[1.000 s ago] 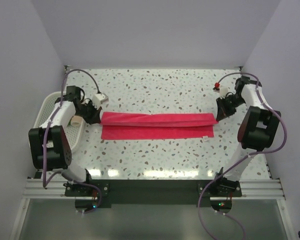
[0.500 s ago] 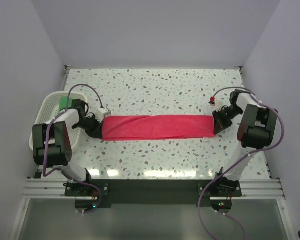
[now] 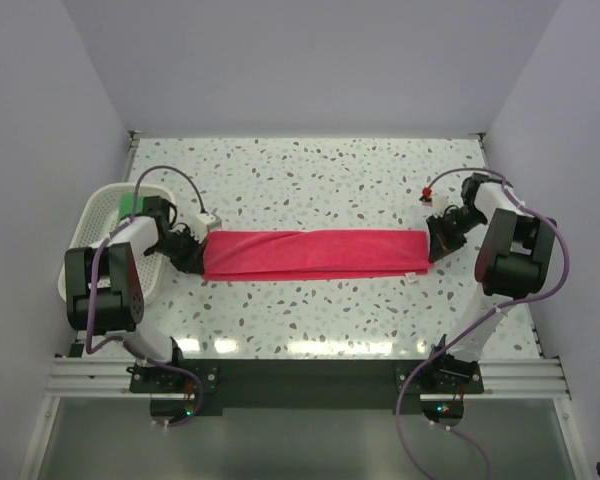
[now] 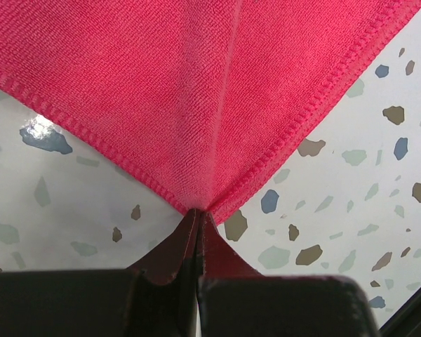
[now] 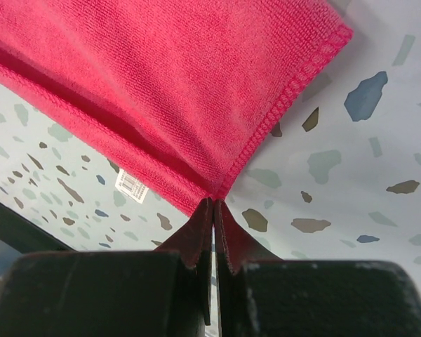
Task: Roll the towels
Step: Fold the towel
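Note:
A pink-red towel (image 3: 315, 254) lies on the speckled table as a long narrow strip, folded lengthwise. My left gripper (image 3: 193, 256) is at its left end, shut on the corner of the towel (image 4: 196, 91), with the cloth pinched at the fingertips (image 4: 198, 214). At the right end my right gripper (image 3: 435, 245) is likewise shut on the towel's corner (image 5: 161, 77), its tips (image 5: 214, 202) meeting at the hem. A white label (image 5: 131, 184) shows on the lower layer. A bright green towel (image 3: 128, 204) lies in the basket.
A white mesh basket (image 3: 90, 215) stands at the table's left edge, just behind my left arm. White walls close in the table at the back and on both sides. A small red-tipped part (image 3: 426, 196) sits on the right arm's cable.
Both grippers have drawn the towel's far edge toward the near edge, so the loosely doubled cloth is now a flat narrow strip. Since half a second ago almost nothing has moved.

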